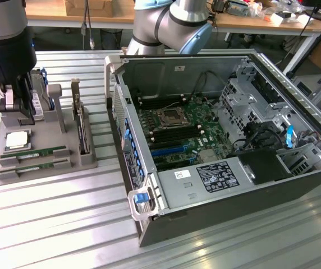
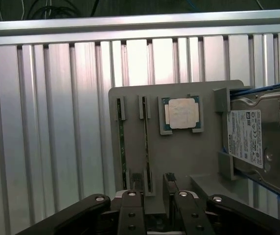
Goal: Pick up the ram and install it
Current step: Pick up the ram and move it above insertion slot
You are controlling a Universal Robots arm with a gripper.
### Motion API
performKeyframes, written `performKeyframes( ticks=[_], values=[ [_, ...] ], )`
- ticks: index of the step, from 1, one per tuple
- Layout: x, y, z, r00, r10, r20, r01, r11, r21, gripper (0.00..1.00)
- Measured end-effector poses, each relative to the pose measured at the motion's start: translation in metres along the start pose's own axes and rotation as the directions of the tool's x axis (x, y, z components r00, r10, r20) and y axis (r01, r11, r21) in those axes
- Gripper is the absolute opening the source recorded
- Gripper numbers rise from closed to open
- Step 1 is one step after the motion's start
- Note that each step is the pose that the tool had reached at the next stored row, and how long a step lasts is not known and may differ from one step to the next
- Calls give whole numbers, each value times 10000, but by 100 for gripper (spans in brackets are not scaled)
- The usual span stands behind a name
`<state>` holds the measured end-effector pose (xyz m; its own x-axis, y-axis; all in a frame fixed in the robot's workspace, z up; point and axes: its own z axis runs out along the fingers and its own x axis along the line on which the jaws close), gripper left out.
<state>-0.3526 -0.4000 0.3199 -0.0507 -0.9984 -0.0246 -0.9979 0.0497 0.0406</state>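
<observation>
- gripper point(image 2: 152, 185) above the gray tray point(image 1: 87, 161), jaws partly open, nothing held between them.
- in the wrist view, fingers point(image 2: 130, 208) to either side of the near end of the ram point(image 2: 147, 147); no contact apparent, height above it hard to judge.
- ram standing on its long edge in a slot of the tray, the slot nearer the processor point(image 2: 181, 113).
- second, identical green stick point(image 2: 120, 147) in the next slot, just beside and parallel.
- hard drive point(image 2: 257, 142) beyond the processor on the same tray; upright dark card point(image 1: 81, 126) on the tray's side toward the open computer case point(image 1: 149, 235).
- tray and case side by side on the ribbed metal tabletop point(image 1: 48, 224).
- long dark memory slots on the motherboard point(image 1: 205, 120) seemingly unfilled, so nothing installed yet.
- handling, as a judgement: probably very light and stiff along its length, yet thin and fragile (twisting or bending likely the main risk, along with knocks to the small chips).
- likely best taken across the two flat faces near mid-length, pads square to the board and clear of the slot's end blocks.
- little room on the neighbour's side, so any skew in the hold likely to scrape the second stick.
</observation>
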Motion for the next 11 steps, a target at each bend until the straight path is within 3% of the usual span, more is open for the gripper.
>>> performKeyframes(
  ticks=[11],
  values=[
    [58, -9, 160, 9999, -101, -8, 101, 9999, -2, 30]
  ],
)
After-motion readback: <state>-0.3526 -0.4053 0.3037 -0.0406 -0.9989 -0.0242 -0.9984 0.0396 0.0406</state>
